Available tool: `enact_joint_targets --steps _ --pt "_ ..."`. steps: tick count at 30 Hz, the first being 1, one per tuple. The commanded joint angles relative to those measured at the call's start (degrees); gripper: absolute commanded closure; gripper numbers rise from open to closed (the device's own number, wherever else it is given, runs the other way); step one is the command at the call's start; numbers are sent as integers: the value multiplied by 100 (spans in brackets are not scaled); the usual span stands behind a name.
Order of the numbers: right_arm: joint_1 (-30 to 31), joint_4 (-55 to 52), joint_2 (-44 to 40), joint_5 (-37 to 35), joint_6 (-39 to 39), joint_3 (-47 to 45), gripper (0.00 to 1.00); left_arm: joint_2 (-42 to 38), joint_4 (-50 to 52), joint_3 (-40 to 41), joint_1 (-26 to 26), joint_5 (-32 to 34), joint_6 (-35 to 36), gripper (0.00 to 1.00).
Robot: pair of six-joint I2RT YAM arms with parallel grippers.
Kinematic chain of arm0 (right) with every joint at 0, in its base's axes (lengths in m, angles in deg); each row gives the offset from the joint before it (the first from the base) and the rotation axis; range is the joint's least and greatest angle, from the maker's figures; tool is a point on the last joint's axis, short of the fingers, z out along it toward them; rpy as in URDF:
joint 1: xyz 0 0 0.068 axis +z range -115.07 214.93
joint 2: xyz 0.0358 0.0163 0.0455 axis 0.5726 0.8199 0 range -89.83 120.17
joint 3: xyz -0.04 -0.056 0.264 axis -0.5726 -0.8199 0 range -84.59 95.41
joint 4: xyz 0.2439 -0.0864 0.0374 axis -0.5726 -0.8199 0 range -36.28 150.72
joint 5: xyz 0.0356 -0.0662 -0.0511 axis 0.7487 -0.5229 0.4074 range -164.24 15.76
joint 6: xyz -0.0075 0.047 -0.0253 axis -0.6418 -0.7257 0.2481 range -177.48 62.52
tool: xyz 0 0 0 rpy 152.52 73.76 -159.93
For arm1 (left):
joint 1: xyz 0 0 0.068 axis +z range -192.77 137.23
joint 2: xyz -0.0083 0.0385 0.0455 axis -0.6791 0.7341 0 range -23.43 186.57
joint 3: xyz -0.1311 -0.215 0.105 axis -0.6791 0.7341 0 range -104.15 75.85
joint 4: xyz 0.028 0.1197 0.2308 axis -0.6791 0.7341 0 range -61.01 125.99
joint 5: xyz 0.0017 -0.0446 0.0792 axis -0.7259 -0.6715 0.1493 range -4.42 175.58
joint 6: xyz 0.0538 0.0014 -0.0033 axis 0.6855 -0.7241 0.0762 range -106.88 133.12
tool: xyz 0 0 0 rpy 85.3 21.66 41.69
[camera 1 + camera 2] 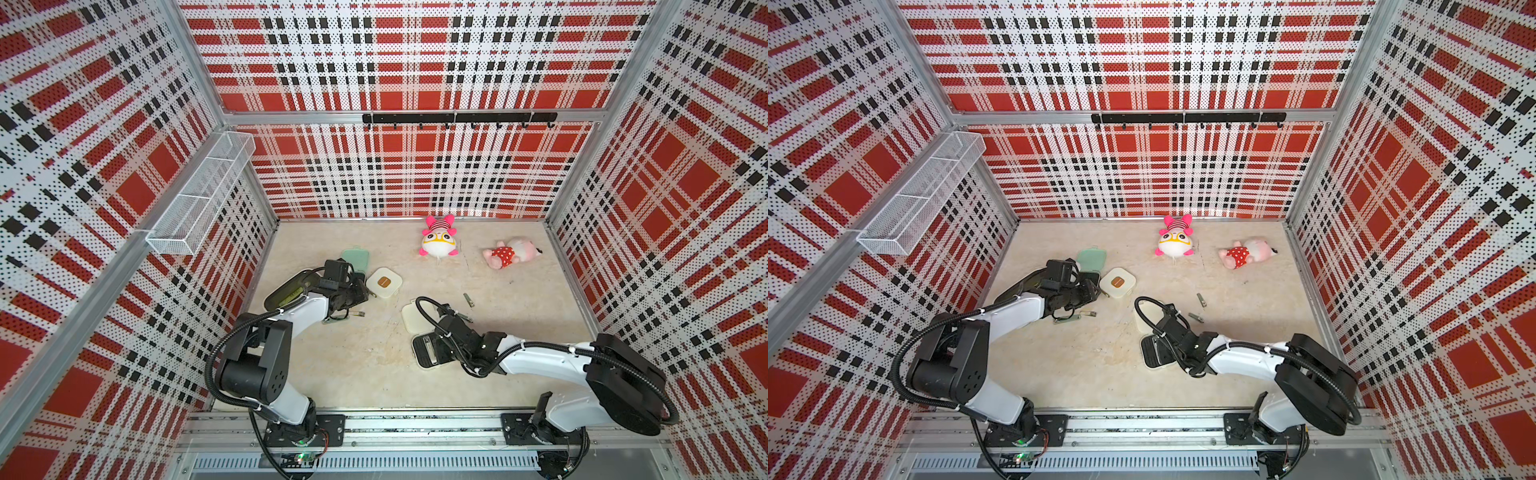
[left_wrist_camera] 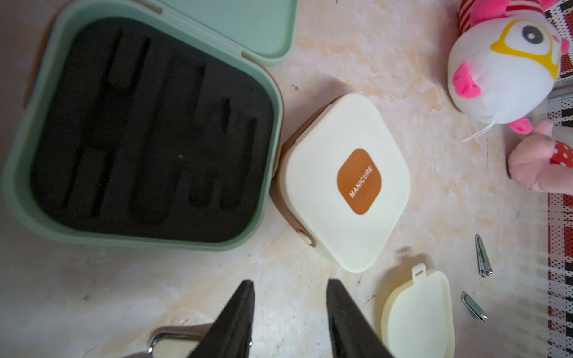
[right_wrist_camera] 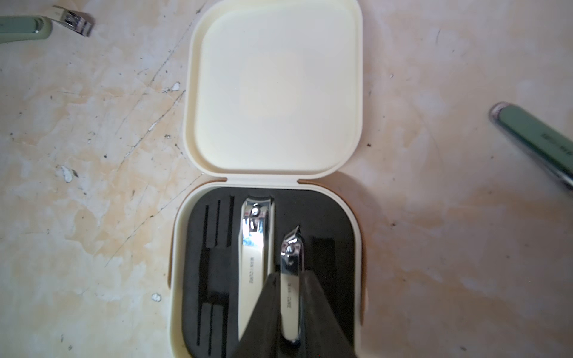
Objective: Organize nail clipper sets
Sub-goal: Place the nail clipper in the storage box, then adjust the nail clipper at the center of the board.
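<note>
An open cream case (image 3: 178, 248) lies on the table with its lid (image 3: 266, 93) folded back. Its black insert holds a large silver clipper (image 3: 254, 248). My right gripper (image 3: 291, 276) is shut on a small silver clipper (image 3: 291, 257) just above that insert. The mint green case (image 2: 148, 133) lies open with all the slots of its black insert bare. A closed cream case (image 2: 344, 183) labelled MANICURE sits beside it. My left gripper (image 2: 290, 283) hovers open over bare table near both cases, holding nothing. A cream-handled clipper (image 2: 173, 341) lies beside one finger.
Two loose clippers (image 1: 468, 300) (image 1: 1196, 318) lie right of the open cream case. Green-handled clippers (image 1: 345, 318) lie near the left arm. A white wire basket hangs on the left wall. Two plush toys (image 1: 438, 241) (image 1: 511, 253) lie at the back.
</note>
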Motion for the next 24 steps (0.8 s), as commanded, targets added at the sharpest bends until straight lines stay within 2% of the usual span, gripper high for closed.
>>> enact_joint_targets --steps 1,12,24 --pt "50 -188 -316 -205 93 269 79 42 -48 72 -2 178 66 56" --pt "59 -426 -735 -364 212 493 75 361 -58 41 -534 450 -31 58" --pt "59 -271 -986 -335 197 249 73 313 21 319 -540 686 -111 58"
